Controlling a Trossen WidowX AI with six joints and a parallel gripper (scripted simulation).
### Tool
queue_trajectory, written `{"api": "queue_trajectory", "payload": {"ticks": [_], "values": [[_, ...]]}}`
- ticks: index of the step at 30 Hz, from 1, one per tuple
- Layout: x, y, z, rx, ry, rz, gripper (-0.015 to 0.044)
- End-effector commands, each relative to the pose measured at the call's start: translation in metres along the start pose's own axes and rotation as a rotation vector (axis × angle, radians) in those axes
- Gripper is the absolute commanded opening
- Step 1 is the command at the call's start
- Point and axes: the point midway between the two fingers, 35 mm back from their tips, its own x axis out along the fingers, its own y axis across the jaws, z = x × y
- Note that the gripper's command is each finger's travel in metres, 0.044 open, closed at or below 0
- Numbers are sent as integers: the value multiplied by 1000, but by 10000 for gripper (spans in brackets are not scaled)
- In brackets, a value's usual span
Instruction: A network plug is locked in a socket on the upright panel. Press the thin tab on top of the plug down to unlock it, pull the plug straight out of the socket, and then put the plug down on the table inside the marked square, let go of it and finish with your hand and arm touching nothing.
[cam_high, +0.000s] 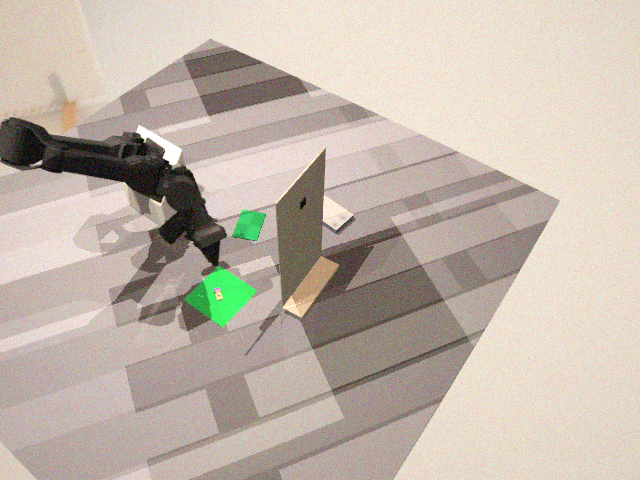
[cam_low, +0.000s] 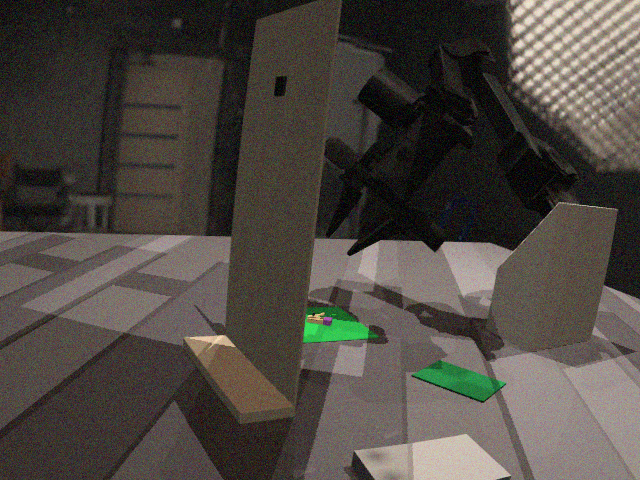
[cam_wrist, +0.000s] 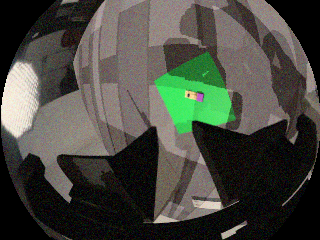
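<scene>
The small tan plug with a purple end (cam_high: 218, 294) (cam_low: 317, 319) (cam_wrist: 194, 95) lies on the green marked square (cam_high: 227, 314) (cam_low: 343, 334) (cam_wrist: 170, 89), well inside its edges in the top view and the wrist view. My gripper (cam_high: 216, 264) (cam_low: 339, 244) (cam_wrist: 174, 128) is partly open, with nothing between its fingertips. It hangs above the table, clear of the plug and the square. The upright panel (cam_high: 300, 240) (cam_low: 279, 180) stands to one side, with a dark square socket opening (cam_high: 302, 202) (cam_low: 280, 85) and no plug seen in it.
A wooden block (cam_high: 312, 289) (cam_low: 237, 379) lies at the panel's foot. A smaller green rectangle (cam_high: 249, 225) (cam_low: 459, 381) lies apart from the marked square. A pale slab (cam_high: 338, 214) (cam_low: 429, 459) lies beyond the panel. A tall beige block (cam_low: 558, 279) stands near the arm.
</scene>
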Motion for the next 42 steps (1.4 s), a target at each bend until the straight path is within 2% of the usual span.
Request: {"api": "queue_trajectory", "payload": {"ticks": [1,17,42], "values": [[-5,6,1,11,-3,10,156],[-19,14,-3,4,6,-7,156],[-75,53,-5,11,7,-10,156]]}}
